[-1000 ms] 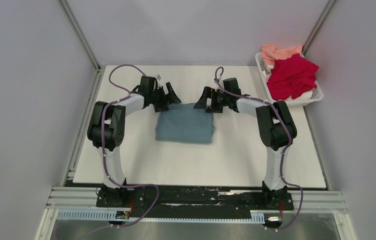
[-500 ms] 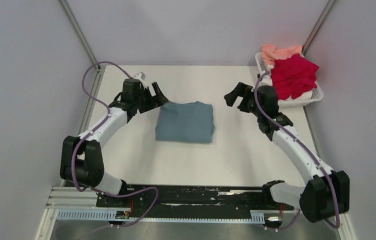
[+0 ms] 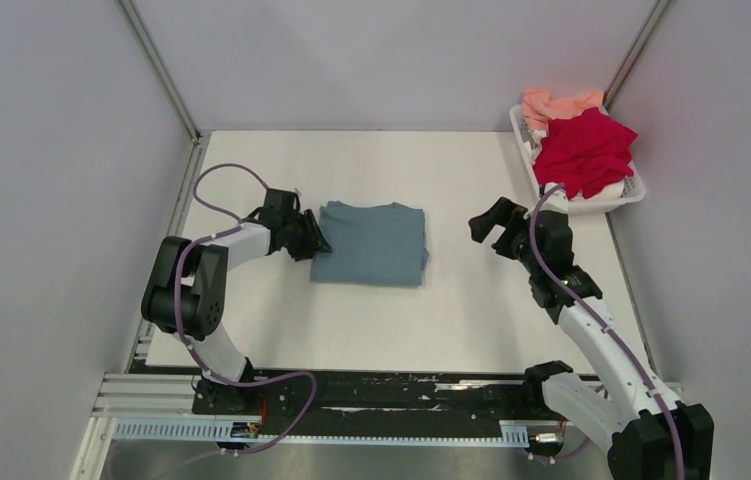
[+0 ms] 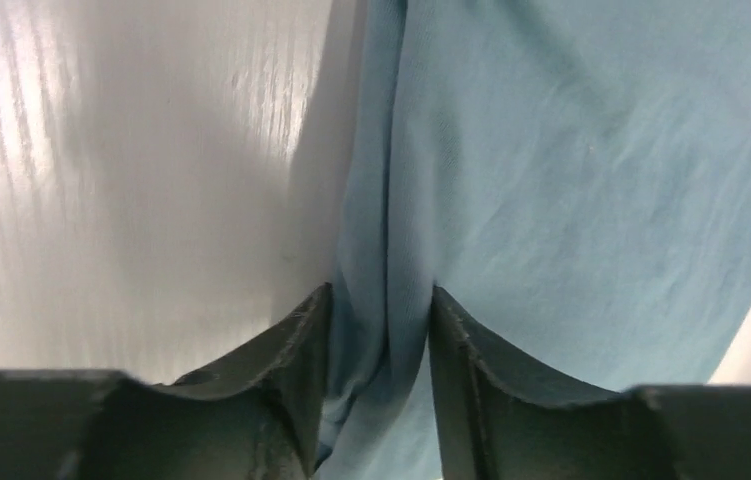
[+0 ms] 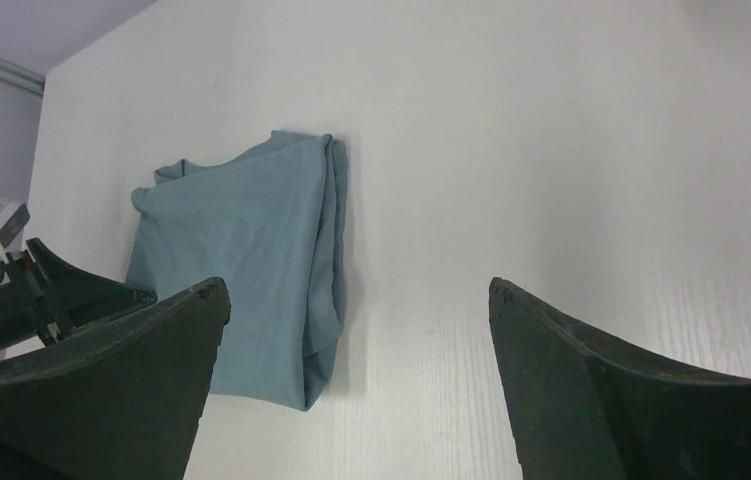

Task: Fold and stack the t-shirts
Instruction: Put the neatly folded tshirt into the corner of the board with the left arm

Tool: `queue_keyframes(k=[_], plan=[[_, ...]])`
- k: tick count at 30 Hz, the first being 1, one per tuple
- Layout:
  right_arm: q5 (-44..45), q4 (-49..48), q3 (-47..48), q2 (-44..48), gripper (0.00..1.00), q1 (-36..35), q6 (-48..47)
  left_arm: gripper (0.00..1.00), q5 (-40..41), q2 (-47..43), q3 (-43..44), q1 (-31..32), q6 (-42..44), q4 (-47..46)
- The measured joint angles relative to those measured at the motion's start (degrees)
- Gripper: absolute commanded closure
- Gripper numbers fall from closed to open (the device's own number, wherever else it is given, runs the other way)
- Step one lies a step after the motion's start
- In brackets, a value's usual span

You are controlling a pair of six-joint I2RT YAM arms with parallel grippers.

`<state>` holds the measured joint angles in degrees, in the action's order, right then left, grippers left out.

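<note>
A dusty teal t-shirt (image 3: 371, 243) lies folded into a rectangle in the middle of the white table (image 3: 401, 330). My left gripper (image 3: 309, 240) sits at its left edge. In the left wrist view the left gripper (image 4: 381, 300) has its fingers pressed on a bunched fold of that teal t-shirt (image 4: 571, 200). My right gripper (image 3: 496, 220) hovers open to the right of the shirt, apart from it. The right wrist view shows that gripper (image 5: 356, 290) holding nothing, with the teal t-shirt (image 5: 241, 260) beyond it. A crimson t-shirt (image 3: 583, 150) and a salmon-pink t-shirt (image 3: 556, 104) lie crumpled in the basket.
The white slotted basket (image 3: 611, 203) stands at the table's back right corner, just behind the right arm. Grey walls and metal frame posts (image 3: 156, 65) close in the table on three sides.
My left gripper dropped from behind the teal shirt to its left edge and closed on the fold. The right arm pulled back rightward and nearer, staying open.
</note>
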<state>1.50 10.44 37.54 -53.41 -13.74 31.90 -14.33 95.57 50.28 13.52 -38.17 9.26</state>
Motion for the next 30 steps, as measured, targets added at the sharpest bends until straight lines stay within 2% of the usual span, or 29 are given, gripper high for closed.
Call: queue_keyframes(k=[1,2,4,5,9,16,22,30], plan=[[-0.04,0.00,0.00,0.52,0.00,0.00,-0.02,0.70,-0.17,0.85,0.42,0.02,-0.31,-0.35],[-0.07,0.02,0.00,1.01,0.00,0.00,-0.02,0.83,-0.44,1.75,1.01,0.09,-0.59,-0.50],[-0.07,0.04,-0.02,1.60,0.00,0.00,-0.02,0.98,-0.72,3.61,2.19,0.50,-1.20,-1.01],[-0.07,0.04,-0.09,1.99,0.00,0.00,-0.04,1.00,-0.74,4.42,2.95,0.76,-1.31,-0.96],[-0.02,0.09,-0.31,3.61,0.00,0.00,-0.33,1.00,1.49,6.84,7.56,1.53,-1.49,2.51],[1.25,0.15,-0.55,4.57,0.00,0.00,-2.84,1.00,13.33,12.28,19.50,0.87,2.67,10.67],[4.15,0.09,-0.55,3.50,0.00,0.00,-5.31,1.00,20.52,20.37,34.40,-6.12,9.14,17.29],[8.00,0.07,-0.79,-1.29,0.00,0.00,-7.08,1.00,20.04,28.52,51.06,-19.52,17.14,20.70]])
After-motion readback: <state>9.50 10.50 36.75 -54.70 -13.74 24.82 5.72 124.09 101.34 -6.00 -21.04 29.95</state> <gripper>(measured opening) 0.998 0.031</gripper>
